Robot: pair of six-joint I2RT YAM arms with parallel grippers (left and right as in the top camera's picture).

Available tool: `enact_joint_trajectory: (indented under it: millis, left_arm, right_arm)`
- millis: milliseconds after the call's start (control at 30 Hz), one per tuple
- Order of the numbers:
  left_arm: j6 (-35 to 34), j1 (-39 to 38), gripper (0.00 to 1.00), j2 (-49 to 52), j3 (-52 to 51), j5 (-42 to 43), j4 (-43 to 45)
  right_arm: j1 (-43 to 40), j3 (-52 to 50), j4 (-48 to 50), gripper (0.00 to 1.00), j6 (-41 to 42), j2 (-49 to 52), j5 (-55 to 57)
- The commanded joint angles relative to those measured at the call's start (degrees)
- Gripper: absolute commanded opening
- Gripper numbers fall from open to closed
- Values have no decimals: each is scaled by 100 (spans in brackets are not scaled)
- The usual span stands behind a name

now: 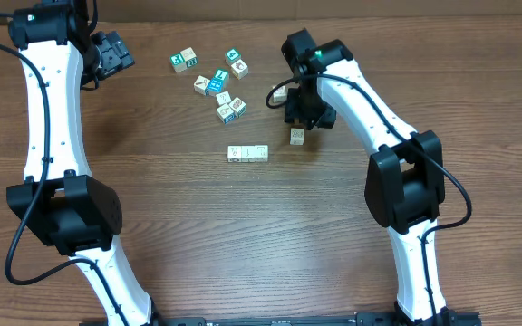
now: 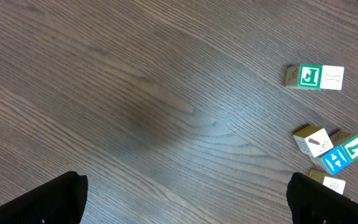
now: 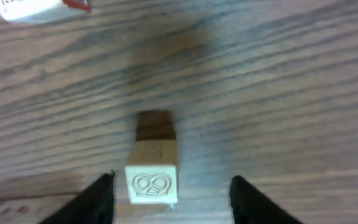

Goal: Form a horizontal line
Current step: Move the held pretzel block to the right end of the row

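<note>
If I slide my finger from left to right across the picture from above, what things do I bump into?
left pincer → green-lettered cube → three-cube row → lone pale cube, sitting under the right pincer

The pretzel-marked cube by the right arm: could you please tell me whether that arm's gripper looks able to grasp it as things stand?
Probably yes. The pretzel-marked cube sits between the open fingers of the right gripper, with a gap on each side and nothing else crowding it.
</note>
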Motion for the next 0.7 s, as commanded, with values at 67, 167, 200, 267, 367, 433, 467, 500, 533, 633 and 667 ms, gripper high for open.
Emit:
enact_joint_trajectory:
  millis: [67, 167, 200, 267, 367, 433, 467, 500, 533, 633, 667]
  left_arm:
    - [109, 4, 100, -55, 79, -55, -17]
    - [109, 4, 100, -55, 79, -55, -17]
    - [109, 4, 99, -55, 79, -55, -17]
    - [109, 4, 100, -55, 79, -55, -17]
    - [109, 4, 99, -55, 79, -55, -17]
    - [109, 4, 100, -55, 79, -55, -17]
    - [109, 4, 100, -55, 79, -55, -17]
    - [109, 4, 99, -55, 79, -55, -17]
    - [109, 4, 100, -55, 79, -55, -17]
    - [109, 4, 99, -55, 79, -55, -17]
    - [109, 4, 100, -55, 79, -55, -17]
  right_arm:
    - [-2, -485, 356, 50, -2, 9, -186]
    - [2, -704, 605, 51, -2, 9, -227]
    - [2, -737, 647, 50, -2, 9, -225]
    - [2, -772, 702, 50, -4, 9, -225]
    - [2, -772, 708, 49, -2, 9, -225]
    - [2, -772, 704, 49, -2, 9, -225]
    - [2, -772, 704, 49, -2, 9, -225]
    - [2, -772, 704, 49, -2, 9, -225]
    - [2, -772, 704, 49, -2, 9, -225]
    - [2, -772, 693, 49, -2, 7, -223]
    - [2, -772, 693, 49, 0, 7, -225]
